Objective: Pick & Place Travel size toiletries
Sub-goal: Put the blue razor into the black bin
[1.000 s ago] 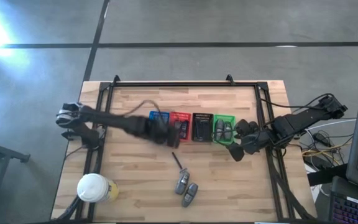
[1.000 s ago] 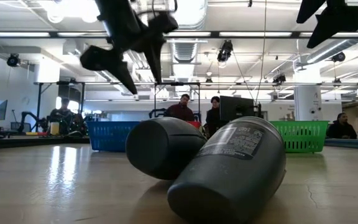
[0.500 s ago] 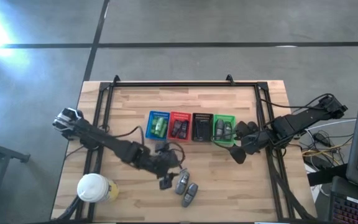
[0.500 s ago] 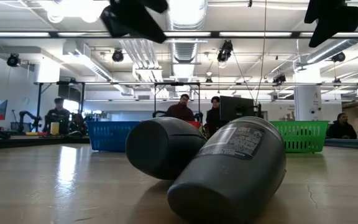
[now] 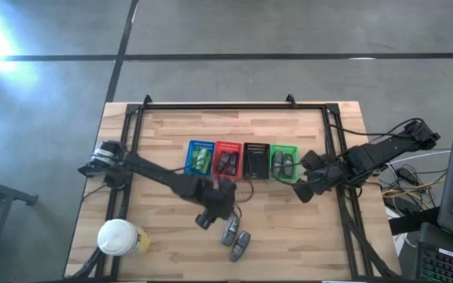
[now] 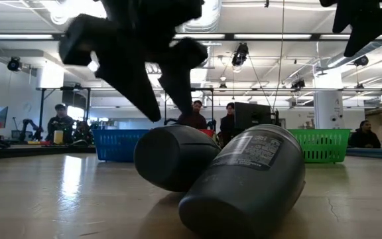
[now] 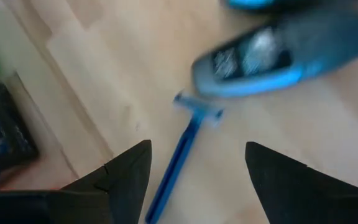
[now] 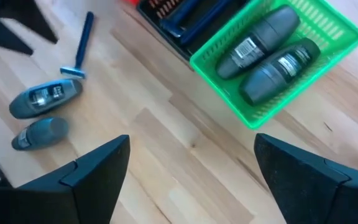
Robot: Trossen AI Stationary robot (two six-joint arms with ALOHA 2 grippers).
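Your left hand (image 7: 191, 180) hangs with its fingers apart over the razor (image 7: 182, 146), which lies flat on the counter (image 5: 289, 236) at lower centre of the high view, just beside two grey oval pieces (image 5: 235, 238). Centre the thin handle between the fingers, probably low, before closing. Your right hand (image 5: 303, 191), also spread and empty, waits by the green basket (image 5: 283, 164).

4 baskets (image 5: 242, 159) stand in a row mid-surface (image 5: 171, 244). 2 oval pieces (image 5: 235, 238) lie in front, touching; a cup (image 5: 118, 237) sits at the front-left corner.
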